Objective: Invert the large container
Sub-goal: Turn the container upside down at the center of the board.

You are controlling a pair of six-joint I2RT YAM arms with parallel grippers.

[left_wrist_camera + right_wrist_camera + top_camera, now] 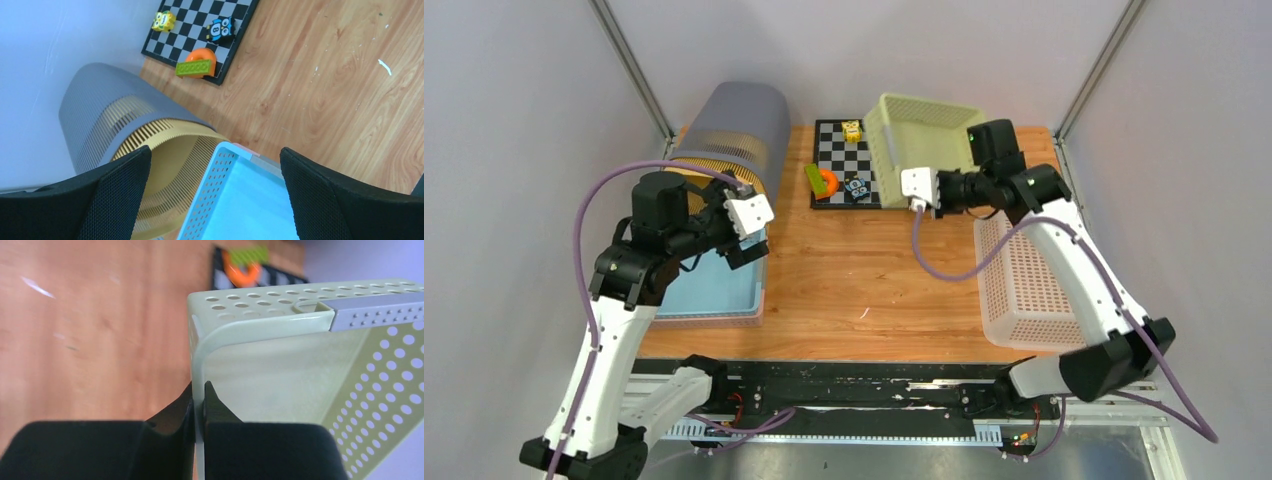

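A pale green perforated basket (921,127) is held tilted in the air above the back of the table, its opening facing forward. My right gripper (921,189) is shut on the basket's wall edge; in the right wrist view the jaws (198,390) pinch the thin green rim (260,327) between them. My left gripper (749,225) is open and empty. It hovers over the far corner of a light blue basket (714,292); in the left wrist view the fingers (120,190) straddle that corner (235,150) without touching it.
A grey and yellow slatted bin (734,125) lies on its side at the back left, also seen in the left wrist view (100,107). A checkerboard (844,165) holds small toys and an orange ring with a green brick (197,64). A white perforated basket (1024,290) lies bottom up at the right.
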